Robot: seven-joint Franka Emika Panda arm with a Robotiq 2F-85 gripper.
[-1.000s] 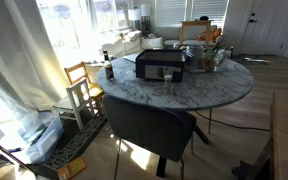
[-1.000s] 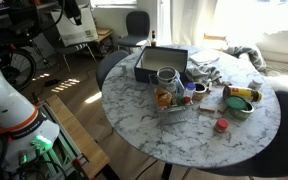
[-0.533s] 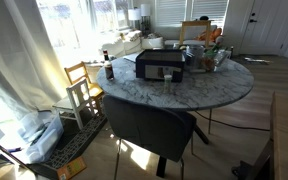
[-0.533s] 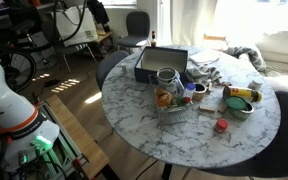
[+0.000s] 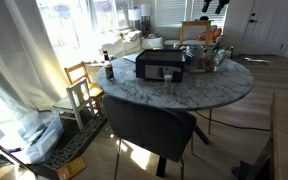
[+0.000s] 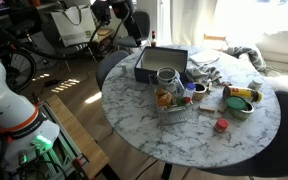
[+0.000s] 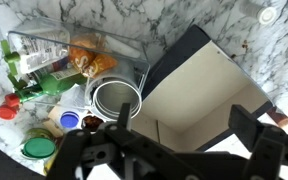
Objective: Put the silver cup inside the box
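The gripper (image 7: 182, 118) hangs high above the marble surface (image 6: 134, 115) with its two fingers spread wide and nothing between them. In the wrist view the open top of the box (image 7: 199, 85) shows through the gap between the fingers. In an exterior view the arm reaches in at the top edge of the frame, at about 11 o'clock from the box (image 6: 162, 64) and well apart from it.

The silver cup (image 7: 115, 99) stands upright in a clear tray, outside the box. In the wrist view it is just beside the box wall, at 9 o'clock from it, and its round mouth faces the camera. In an exterior view the silver cup (image 6: 167, 79) stands close against the box's near side, at 6 o'clock from the box. Whether cup and box touch cannot be told.

At 10 o'clock from the cup in the wrist view lies something orange (image 7: 87, 60) in the same tray. At 8 o'clock from the cup are a blue cap (image 7: 71, 121) and a green lid (image 7: 38, 148)
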